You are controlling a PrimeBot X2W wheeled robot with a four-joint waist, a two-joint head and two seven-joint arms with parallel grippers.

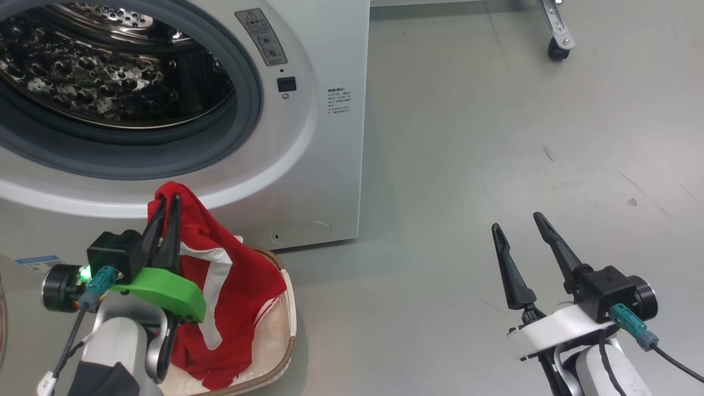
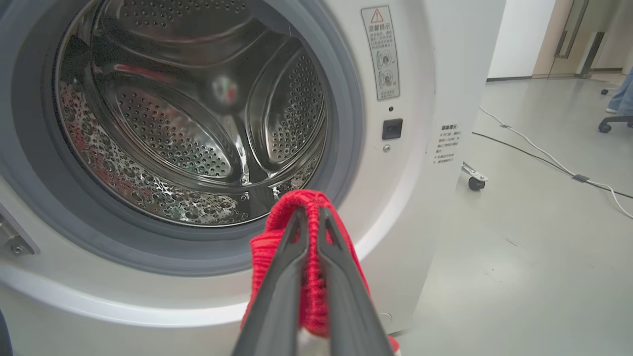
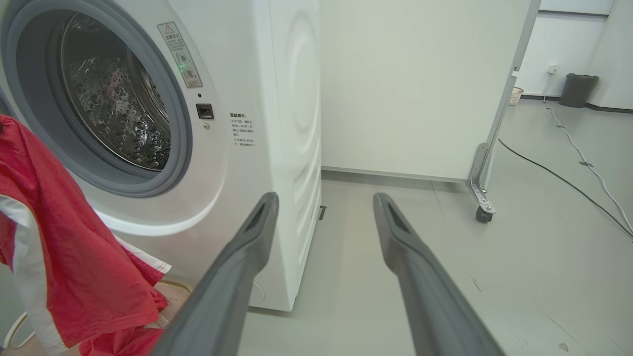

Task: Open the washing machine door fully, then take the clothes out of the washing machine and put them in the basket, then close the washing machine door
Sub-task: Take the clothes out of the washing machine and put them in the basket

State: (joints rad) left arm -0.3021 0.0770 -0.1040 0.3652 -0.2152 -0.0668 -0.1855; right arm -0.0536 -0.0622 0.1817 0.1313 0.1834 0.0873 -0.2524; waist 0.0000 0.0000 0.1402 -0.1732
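step: unloading, clothes (image 1: 231, 275) held over basket (image 1: 290, 324), lower part draped inside (drum (image 2: 188, 123) looks empty) | left gripper (image 1: 169, 201) clamped on fabric | right gripper (image 1: 517, 221) spread, idle | next: release needed so clothes drop in

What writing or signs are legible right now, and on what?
"温馨提示", under a warning triangle: grey sticker on the washing machine front; its finer print is unreadable.
printed notice right of it: too small to read.
blue sticker, lower left in head view: too blurred.
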